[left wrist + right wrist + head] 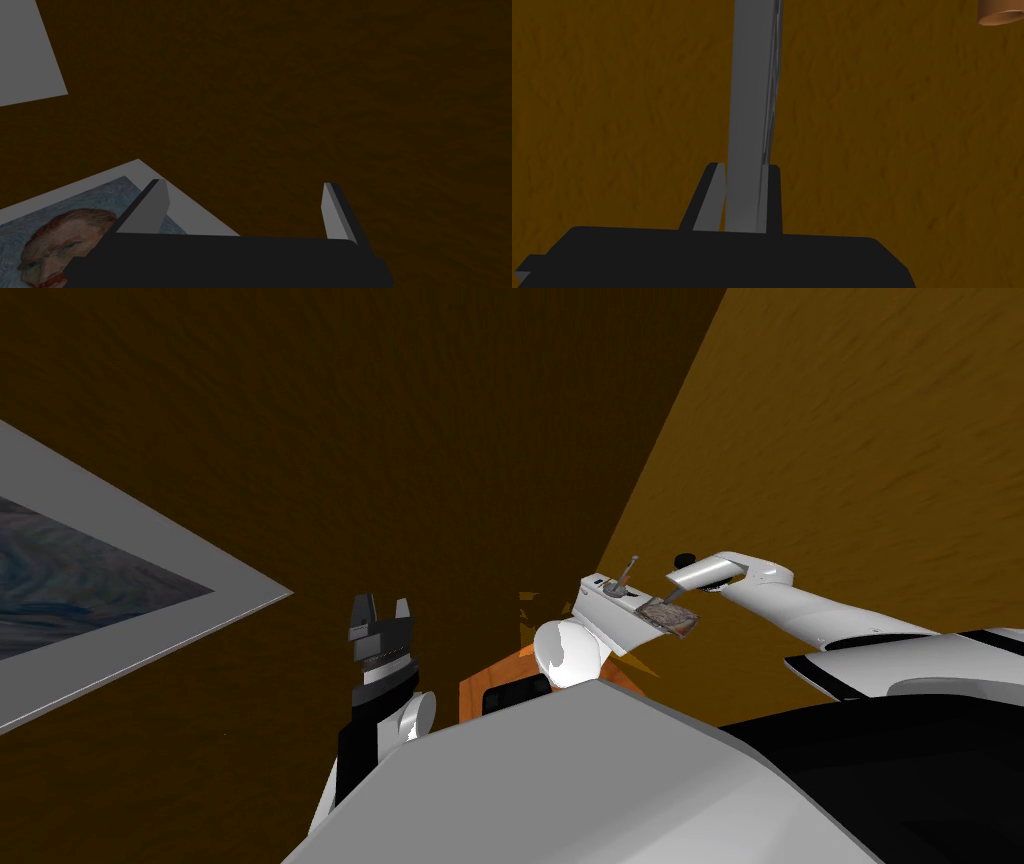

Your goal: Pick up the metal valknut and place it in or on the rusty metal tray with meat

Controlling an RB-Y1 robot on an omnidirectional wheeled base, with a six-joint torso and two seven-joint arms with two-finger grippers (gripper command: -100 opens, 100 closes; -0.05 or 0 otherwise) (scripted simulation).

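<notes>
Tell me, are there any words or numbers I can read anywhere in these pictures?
None can be read.
The painted portrait bears no lettering, nor does the flat grey piece held in the right gripper.
The rusty tray is too small to show any.

Pinched edge-on by the right gripper (744, 170), the grey valknut (752, 100) runs off the top edge, its outline unreadable. An orange-brown thing (999, 12) is cut off at a corner. At a corner of the white counter (610, 620), what lies in the tray (668, 616) is too small to tell.
</notes>
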